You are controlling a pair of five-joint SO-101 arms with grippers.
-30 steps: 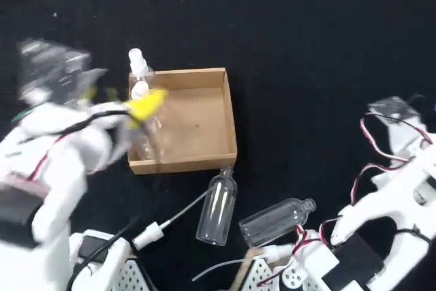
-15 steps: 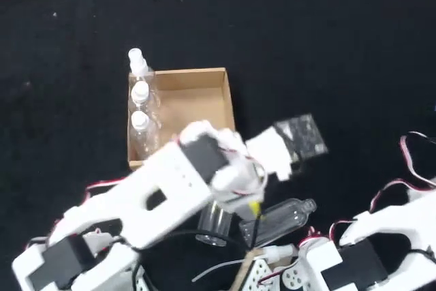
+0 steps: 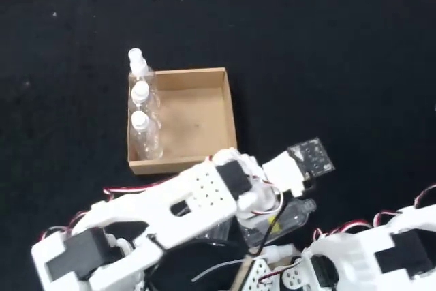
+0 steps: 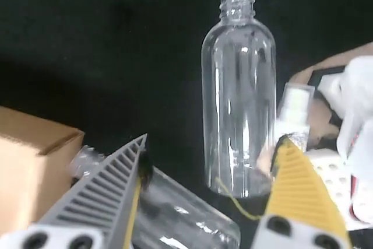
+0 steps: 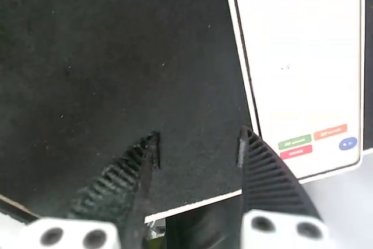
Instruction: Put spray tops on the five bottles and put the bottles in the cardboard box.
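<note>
My left gripper (image 4: 213, 144) is open, its grey and yellow fingers on either side of a clear uncapped bottle (image 4: 239, 86) lying on the black table. In the high view the left arm reaches across the front middle and covers part of that bottle (image 3: 294, 212). A second uncapped bottle (image 4: 175, 217) lies close under the grey finger. A white spray top (image 4: 294, 106) rests beside the yellow finger. The cardboard box (image 3: 204, 80) holds capped bottles (image 3: 141, 124) along its left wall. My right gripper (image 5: 198, 144) is open over bare table.
A phone (image 5: 297, 56) lies flat beside the right gripper. The right arm (image 3: 381, 253) sits at the front right corner. A thin spray tube (image 3: 214, 268) lies by the arm bases. The table's far and right parts are black cloth.
The left arm swung from the box at the left over to the uncapped bottles at the front middle. The right arm drew back toward the front right corner.
</note>
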